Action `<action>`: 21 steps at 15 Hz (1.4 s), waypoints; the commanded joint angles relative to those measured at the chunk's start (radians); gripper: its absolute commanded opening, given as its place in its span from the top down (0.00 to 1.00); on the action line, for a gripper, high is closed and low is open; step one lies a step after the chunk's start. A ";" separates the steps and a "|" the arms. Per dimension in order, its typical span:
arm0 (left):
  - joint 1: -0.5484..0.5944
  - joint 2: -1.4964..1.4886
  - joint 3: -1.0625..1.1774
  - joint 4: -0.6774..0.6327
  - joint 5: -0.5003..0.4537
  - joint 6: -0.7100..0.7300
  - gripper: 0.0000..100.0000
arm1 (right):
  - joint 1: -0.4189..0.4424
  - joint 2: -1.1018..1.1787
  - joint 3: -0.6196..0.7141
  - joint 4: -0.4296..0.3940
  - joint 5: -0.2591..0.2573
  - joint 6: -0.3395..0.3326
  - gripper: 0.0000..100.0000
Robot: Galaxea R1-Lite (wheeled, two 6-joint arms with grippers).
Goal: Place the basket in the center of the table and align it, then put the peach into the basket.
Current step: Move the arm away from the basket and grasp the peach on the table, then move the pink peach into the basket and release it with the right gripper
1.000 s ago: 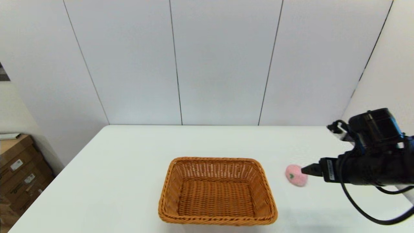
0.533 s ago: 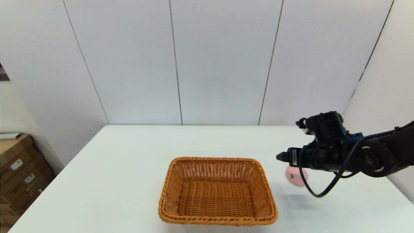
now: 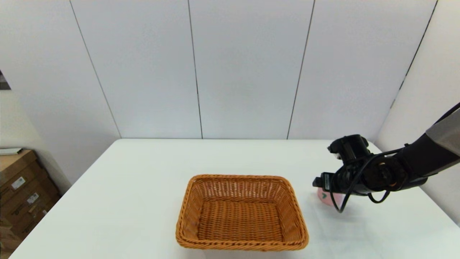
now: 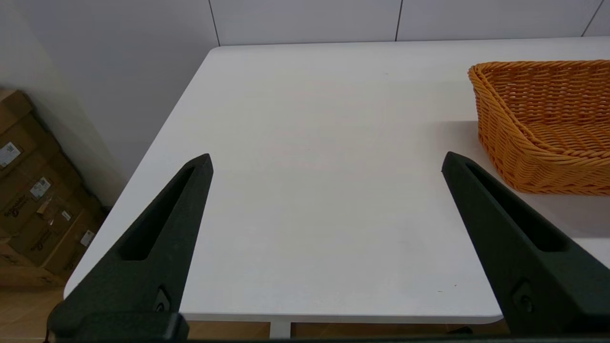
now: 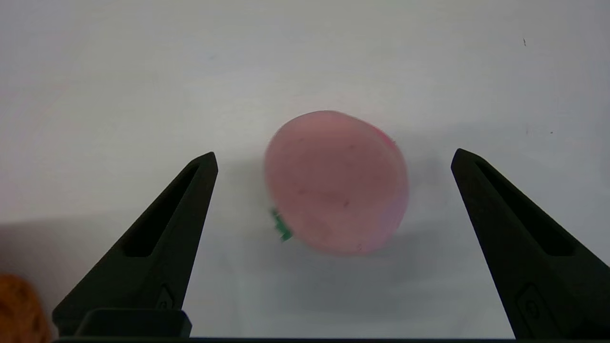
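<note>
Peach, small, pink, roundish and soft-looking with a tiny green leaf mark, lies on the plain white table just off the 3 o'clock side of the rectangular orange-brown woven wicker basket, near it but not touching. In the right wrist view it sits directly between the right gripper's two black fingers, which are spread wide, with clear table showing on each side of the fruit; neither finger touches it. The gripper is above it, pointing down, so the peach lies straight ahead of the fingertips and roughly centred in the gap. Being nearly round, it offers no real long axis to line up with. The right arm is clearly the nearer one. The left gripper hangs off around the basket's 9 o'clock side, near the table's edge, fingers also wide apart and empty. Judging from this, the basket already looks centred and squared, and the grasp is the step in hand: lower a little, then close.
</note>
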 commanded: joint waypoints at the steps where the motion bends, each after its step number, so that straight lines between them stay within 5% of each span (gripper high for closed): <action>1: 0.000 -0.001 0.000 0.001 -0.002 0.001 0.00 | -0.013 0.042 -0.012 0.004 -0.001 0.002 1.00; 10: 0.000 -0.001 0.000 0.001 -0.001 0.001 0.00 | -0.011 -0.032 -0.006 0.087 0.005 0.007 1.00; 14: 0.000 -0.001 0.000 0.001 0.001 0.000 0.00 | -0.011 -0.146 -0.027 0.199 0.030 0.007 1.00; 17: 0.000 -0.001 0.000 0.001 0.001 0.000 0.00 | -0.003 -0.251 -0.106 0.352 0.174 0.031 1.00; 19: 0.000 -0.001 0.000 0.001 0.001 0.000 0.00 | 0.036 -0.287 -0.190 0.478 0.204 0.044 1.00; 21: 0.000 -0.001 0.000 0.001 0.001 0.000 0.00 | 0.110 -0.293 -0.230 0.500 0.206 0.045 1.00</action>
